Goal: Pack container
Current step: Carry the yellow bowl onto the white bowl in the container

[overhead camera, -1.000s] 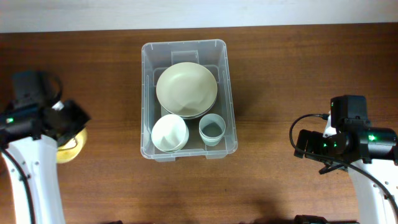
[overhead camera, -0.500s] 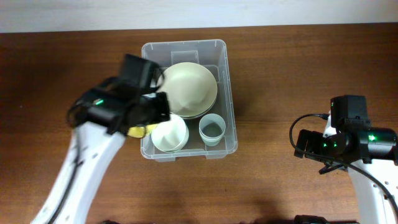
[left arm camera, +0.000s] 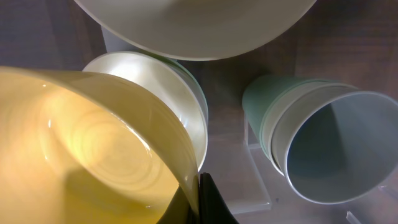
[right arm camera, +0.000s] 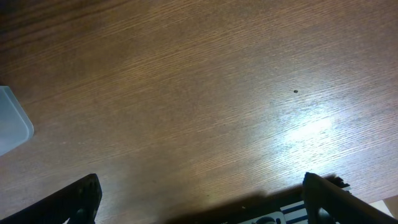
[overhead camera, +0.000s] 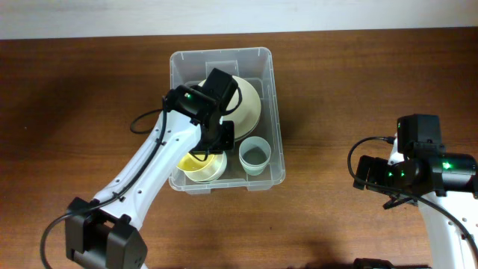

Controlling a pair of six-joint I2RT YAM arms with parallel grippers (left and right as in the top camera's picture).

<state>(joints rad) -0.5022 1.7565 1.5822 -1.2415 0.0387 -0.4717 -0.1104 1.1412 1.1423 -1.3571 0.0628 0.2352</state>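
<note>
The clear plastic container (overhead camera: 179,63) stands at the table's middle. It holds a large cream bowl (overhead camera: 250,104), a small white bowl (overhead camera: 218,170) and pale green cups (overhead camera: 255,155). My left gripper (overhead camera: 211,147) reaches into the container, shut on the rim of a yellow bowl (overhead camera: 192,164) that sits over the small white bowl. In the left wrist view the yellow bowl (left arm camera: 81,149) fills the left, pinched by my fingers (left arm camera: 202,202), with the white bowl (left arm camera: 168,93) under it and the cups (left arm camera: 323,143) to the right. My right gripper (right arm camera: 199,199) is open and empty over bare wood.
The wooden table (overhead camera: 358,75) surrounds the container. A corner of the container (right arm camera: 11,127) shows at the left edge of the right wrist view. My right arm (overhead camera: 418,168) rests at the right side of the table.
My left arm has swung from the table's left side into the container, carrying the yellow bowl over the small white bowl. The right arm has not moved.
</note>
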